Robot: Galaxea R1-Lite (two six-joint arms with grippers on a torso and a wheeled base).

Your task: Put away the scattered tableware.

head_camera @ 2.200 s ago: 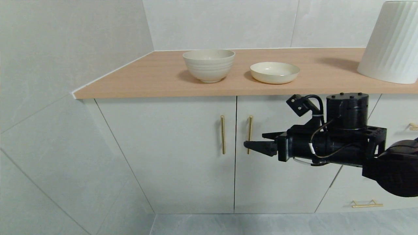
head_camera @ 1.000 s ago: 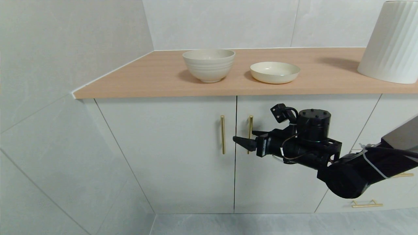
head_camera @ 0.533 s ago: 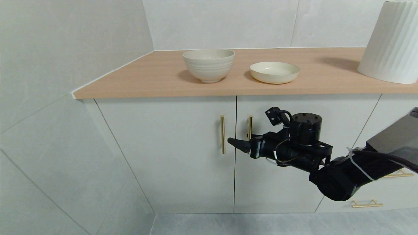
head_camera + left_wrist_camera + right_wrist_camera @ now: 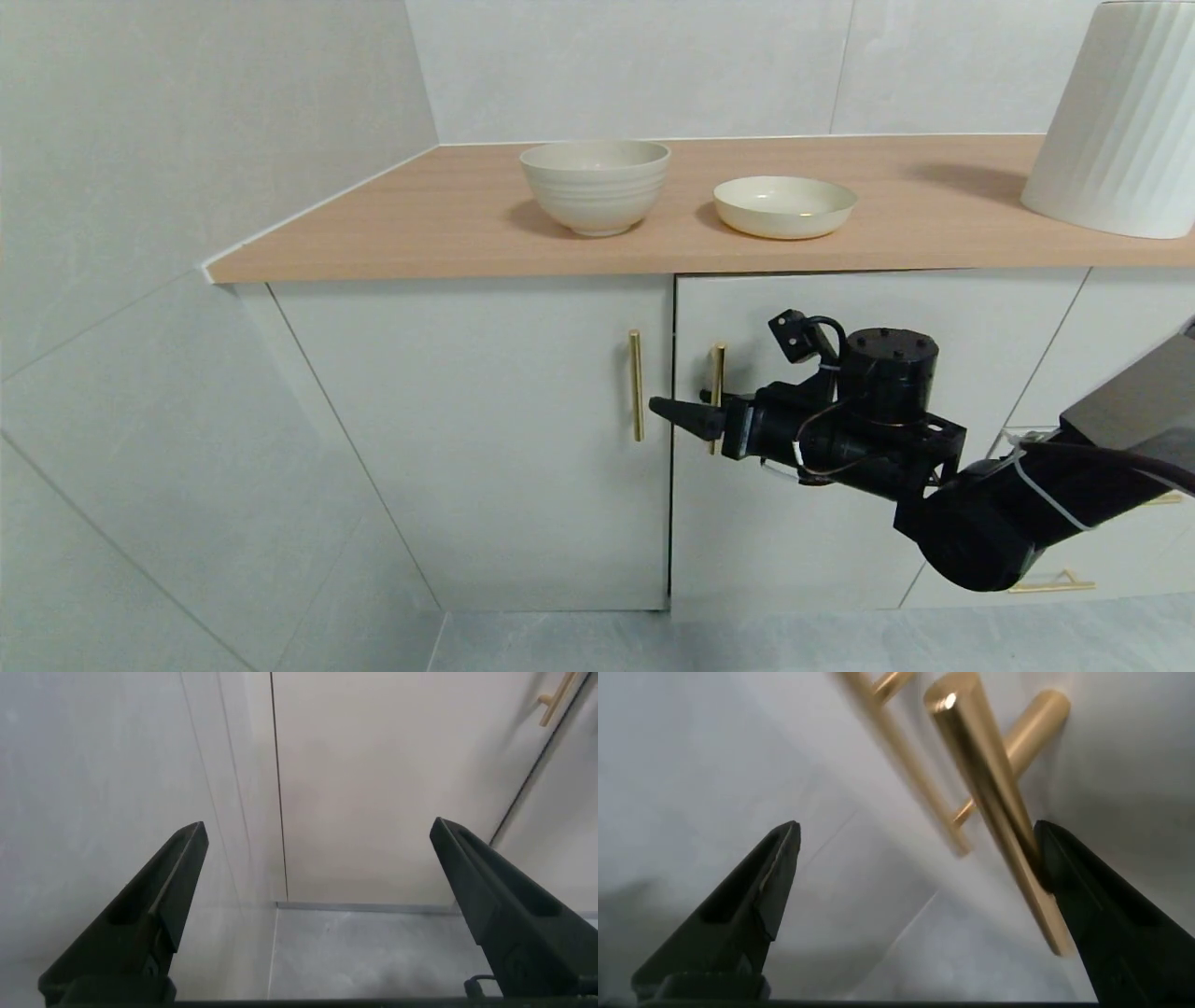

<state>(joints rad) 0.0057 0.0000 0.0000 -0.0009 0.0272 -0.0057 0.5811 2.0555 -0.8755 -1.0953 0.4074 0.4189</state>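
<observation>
While the tableware sits on the wooden tabletop (image 4: 420,233), the right gripper (image 4: 680,411) is down at the cabinet below it. A deep, ribbed cream bowl (image 4: 596,187) stands toward the left of the tabletop. A shallow cream dish (image 4: 784,206) stands just beside it on the right, not touching it. A tall white ribbed object (image 4: 1120,121) stands at the far right end.

Under the tabletop are 2 pale cabinet doors, each with an upright gold bar near the meeting edges. The right gripper's 2 fingers (image 4: 766,905) are apart, and the handle (image 4: 717,392) of the right door (image 4: 822,560) lies between them, close against 1 finger. That door looks slightly ajar.

The left gripper (image 4: 318,915), its fingers also spread wide, faces a pale panel and the grey floor (image 4: 374,952).
</observation>
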